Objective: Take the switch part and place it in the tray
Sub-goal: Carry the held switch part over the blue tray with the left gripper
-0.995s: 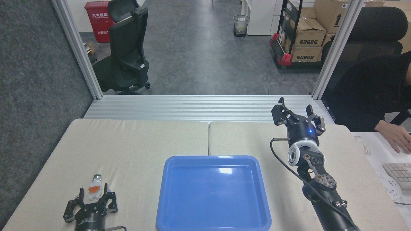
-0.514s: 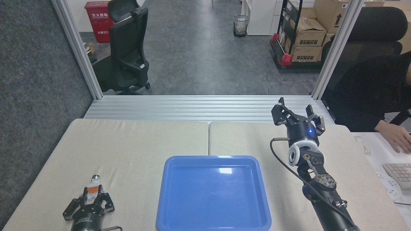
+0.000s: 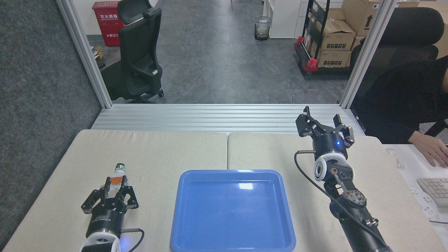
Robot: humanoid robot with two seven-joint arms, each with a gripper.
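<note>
Black left gripper [image 3: 114,187] is clamped on the switch part [image 3: 117,177], whose green-tipped silver end points away, left of the blue tray [image 3: 276,196] on the beige table [image 3: 157,150]; farther off, the right gripper [image 3: 323,123] has its fingers spread, holding nothing

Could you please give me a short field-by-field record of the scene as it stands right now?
left gripper: shut on the switch part, left of the tray
switch part: green-tipped end points away from the robot
tray: blue, nothing in it, at the table's near middle
right gripper: open, holding nothing, beyond the tray's right corner
table: beige cover
bystander: a person's hand at the right edge
</note>
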